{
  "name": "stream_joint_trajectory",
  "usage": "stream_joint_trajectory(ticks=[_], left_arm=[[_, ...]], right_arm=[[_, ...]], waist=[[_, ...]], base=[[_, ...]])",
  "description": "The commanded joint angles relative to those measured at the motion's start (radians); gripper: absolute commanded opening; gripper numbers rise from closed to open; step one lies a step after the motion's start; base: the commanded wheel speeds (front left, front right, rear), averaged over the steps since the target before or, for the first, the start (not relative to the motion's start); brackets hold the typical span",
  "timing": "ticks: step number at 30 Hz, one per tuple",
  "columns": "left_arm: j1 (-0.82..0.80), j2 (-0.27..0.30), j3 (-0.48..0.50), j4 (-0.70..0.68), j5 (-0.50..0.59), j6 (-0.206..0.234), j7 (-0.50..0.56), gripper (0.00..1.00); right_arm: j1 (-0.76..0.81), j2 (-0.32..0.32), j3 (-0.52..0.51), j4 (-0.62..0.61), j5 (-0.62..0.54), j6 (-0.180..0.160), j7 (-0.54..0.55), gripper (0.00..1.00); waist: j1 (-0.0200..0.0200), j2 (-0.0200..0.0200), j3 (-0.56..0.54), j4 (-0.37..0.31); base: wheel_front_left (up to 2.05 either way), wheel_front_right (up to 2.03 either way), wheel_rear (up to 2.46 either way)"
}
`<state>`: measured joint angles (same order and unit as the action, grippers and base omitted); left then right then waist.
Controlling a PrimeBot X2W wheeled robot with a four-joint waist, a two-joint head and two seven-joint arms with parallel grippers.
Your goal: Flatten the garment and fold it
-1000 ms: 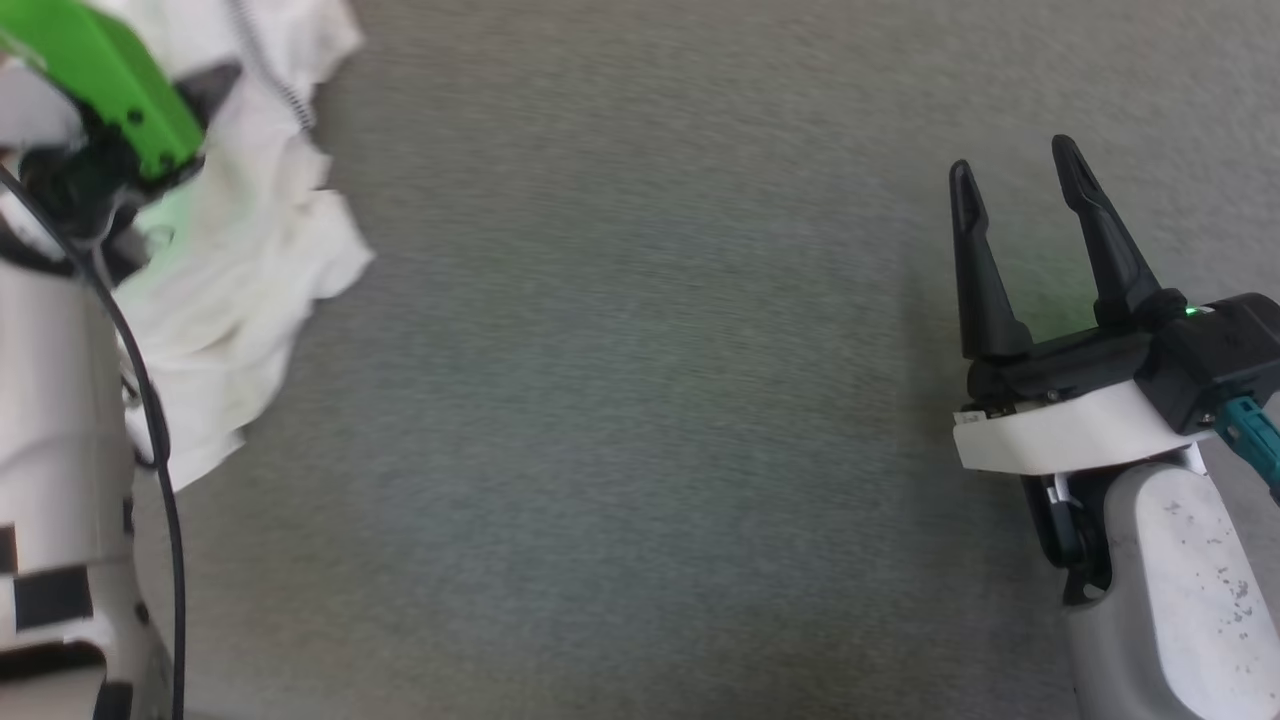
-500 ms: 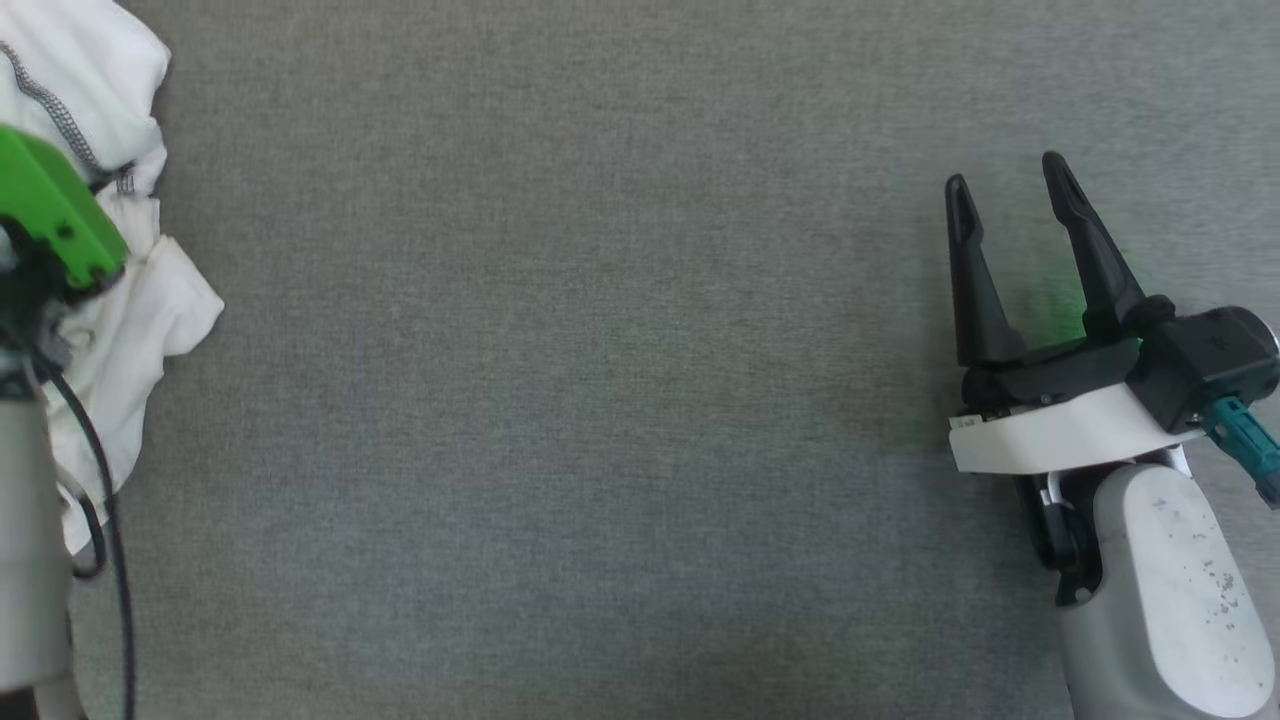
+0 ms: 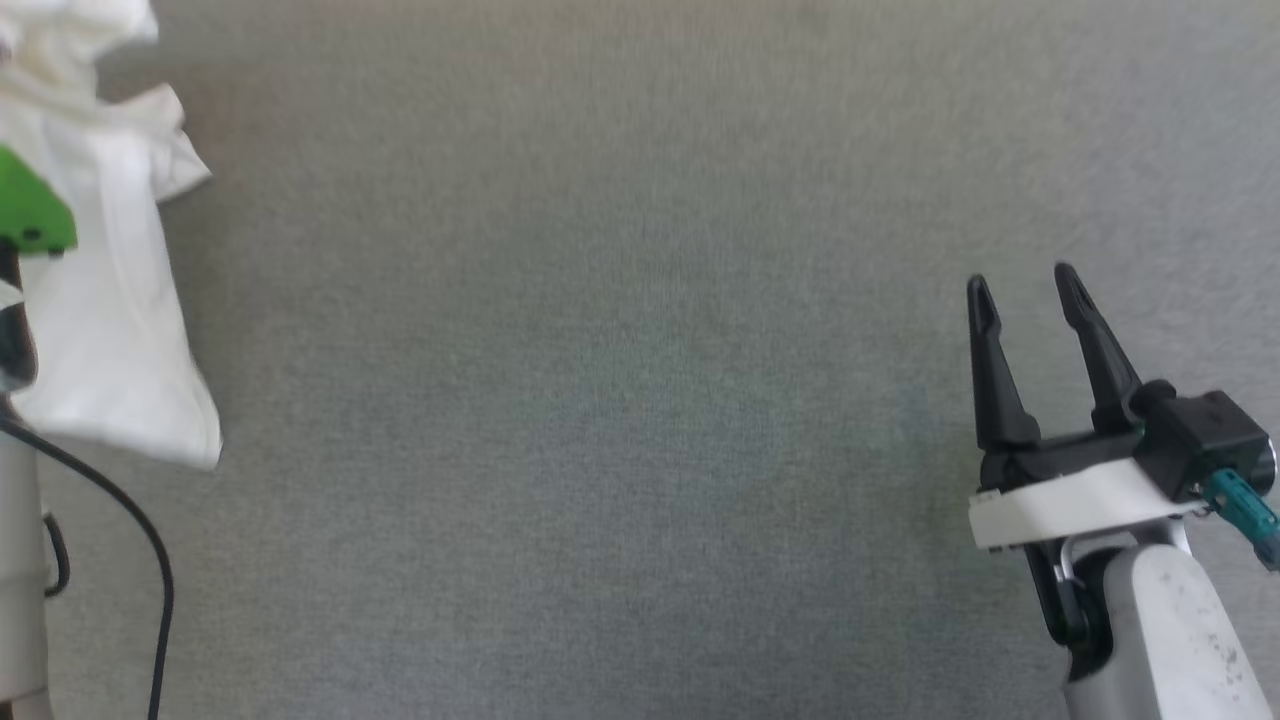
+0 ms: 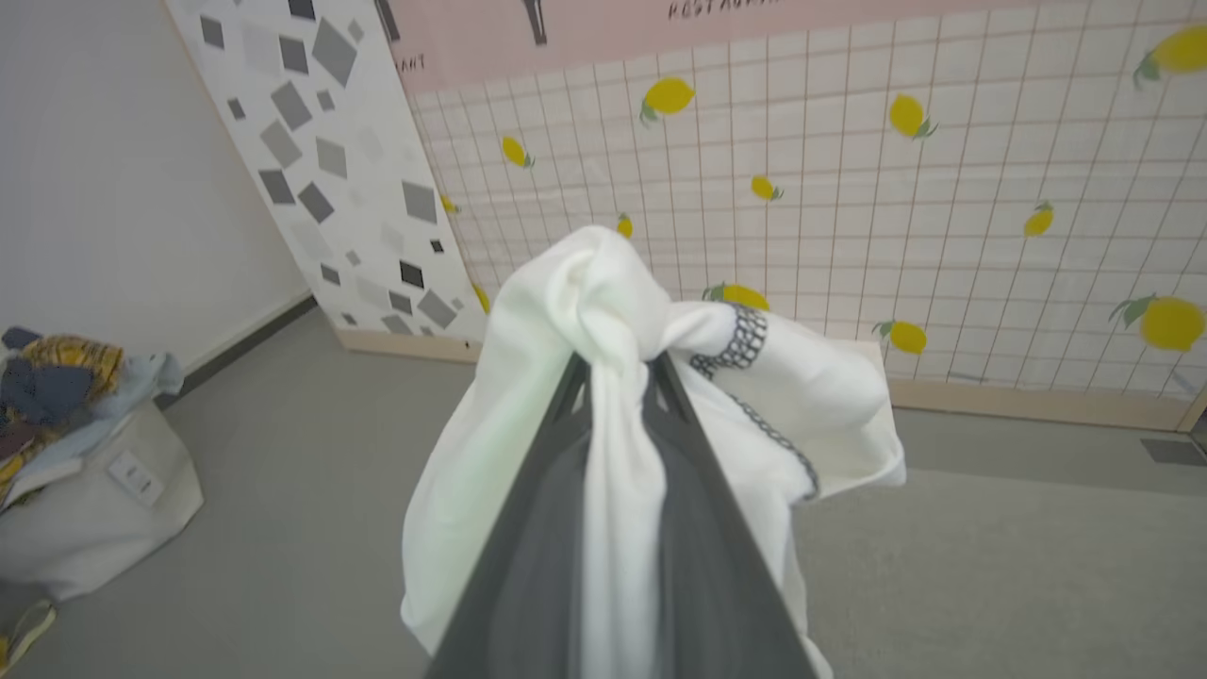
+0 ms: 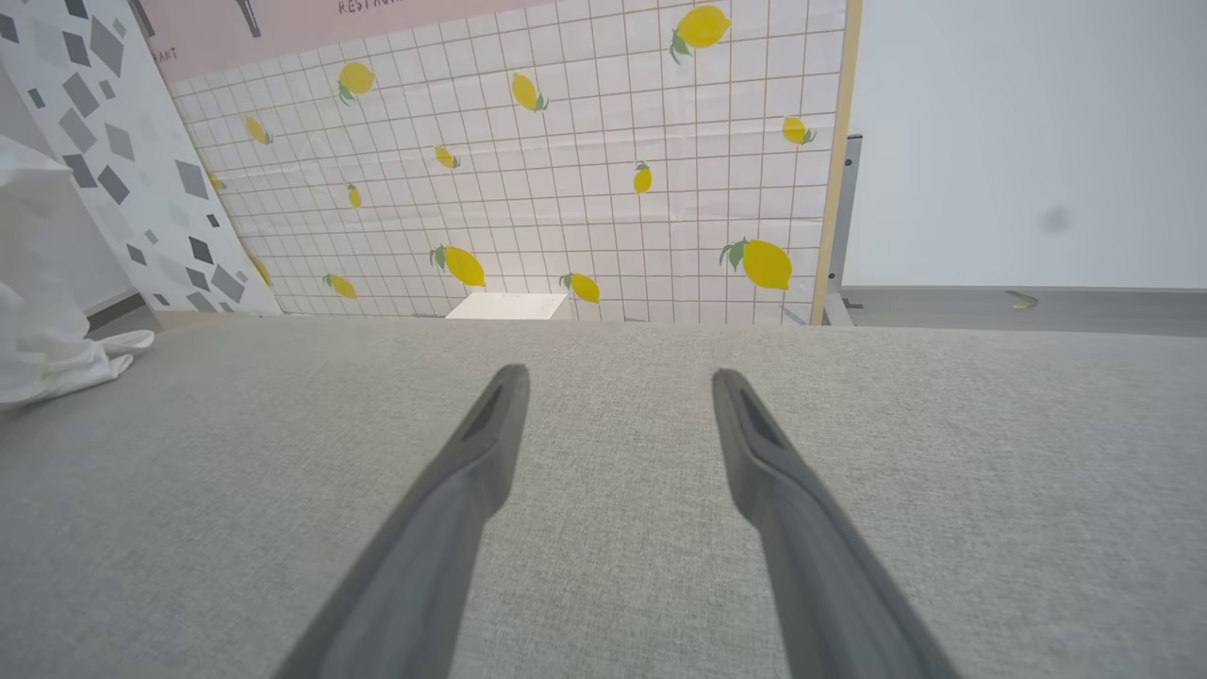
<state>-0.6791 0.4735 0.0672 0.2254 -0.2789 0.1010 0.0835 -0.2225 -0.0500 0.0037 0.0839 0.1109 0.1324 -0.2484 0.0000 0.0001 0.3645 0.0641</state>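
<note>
At the far left of my head view, the white shirt hangs bunched beside the green housing of the left arm, over the grey fabric-covered surface. Left wrist view: the left gripper has its two dark fingers drawn nearly together on a gathered fold of the shirt. Cloth bulges above the tips, runs down between the fingers and drapes off both sides. A dark zigzag-stitched seam curves just right of the tips, with the lemon-print wall panel behind. Lower right of my head view: the right gripper is well apart from the shirt, its fingers spread wide with nothing between them. Right wrist view: those fingers point along the bare surface, and a fold of the shirt hangs at the left edge.
</note>
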Motion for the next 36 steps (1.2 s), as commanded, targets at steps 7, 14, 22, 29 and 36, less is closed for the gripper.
stream_joint_trajectory(ticks=[7, 14, 22, 29, 36], left_arm=[[-0.135, -0.022, -0.109, -0.065, 0.046, -0.062, -0.096, 0.00], [-0.228, -0.137, -0.232, -0.116, 0.036, -0.096, -0.079, 0.00], [-0.298, -0.320, -0.351, -0.095, -0.024, -0.129, -0.091, 0.00], [-0.258, -0.412, -0.464, -0.047, -0.122, -0.141, -0.098, 0.00], [-0.029, -0.423, -0.688, 0.251, -0.243, -0.150, 0.095, 0.00]], right_arm=[[0.070, 0.000, -0.024, -0.001, 0.024, -0.002, -0.006, 1.00], [0.098, 0.000, -0.028, -0.014, 0.028, -0.002, 0.009, 1.00], [0.119, 0.000, -0.032, -0.028, 0.029, -0.002, 0.026, 1.00], [0.122, 0.000, -0.025, -0.036, 0.031, -0.002, 0.038, 1.00], [0.127, 0.000, -0.010, -0.036, 0.041, -0.002, 0.042, 1.00]], waist=[[0.0000, -0.0001, -0.220, -0.043], [0.0000, -0.0001, -0.262, -0.129], [0.0000, -0.0001, -0.274, -0.236], [0.0000, -0.0001, -0.260, -0.316], [0.0000, -0.0001, -0.242, -0.380]], base=[[0.00, 0.00, 0.00], [0.00, 0.00, 0.00], [0.00, 0.00, 0.00], [0.00, 0.00, 0.00], [0.00, 0.00, 0.00]])
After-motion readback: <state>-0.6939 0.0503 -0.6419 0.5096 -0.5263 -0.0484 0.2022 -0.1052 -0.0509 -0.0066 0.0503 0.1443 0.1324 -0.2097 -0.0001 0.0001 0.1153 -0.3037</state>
